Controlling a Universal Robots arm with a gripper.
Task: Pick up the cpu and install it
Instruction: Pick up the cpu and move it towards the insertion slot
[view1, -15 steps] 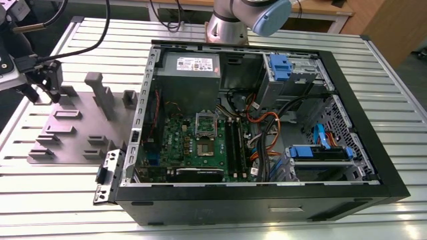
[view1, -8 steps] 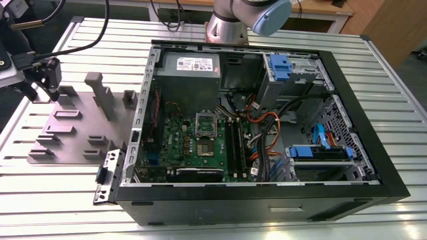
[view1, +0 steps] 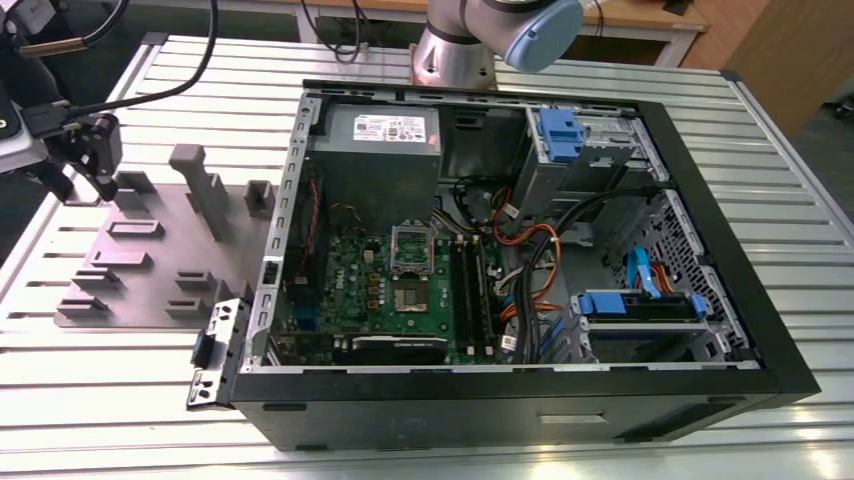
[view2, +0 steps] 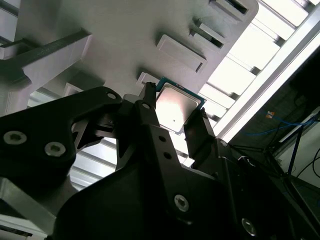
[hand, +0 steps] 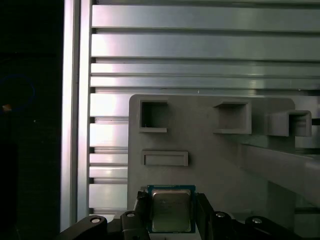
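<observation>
Gripper (view2: 172, 114) clamped on the cpu (view2: 176, 102).
You see it over the grey fixture plate (view1: 144, 262), seemingly lifted clear, at the exterior view's left of the computer case (view1: 534, 412).

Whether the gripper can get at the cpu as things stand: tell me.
Likely yes. In both wrist views the cpu sits between the gripper's fingers, which look shut on its edges, above the grey fixture plate, with nothing between them.
</observation>
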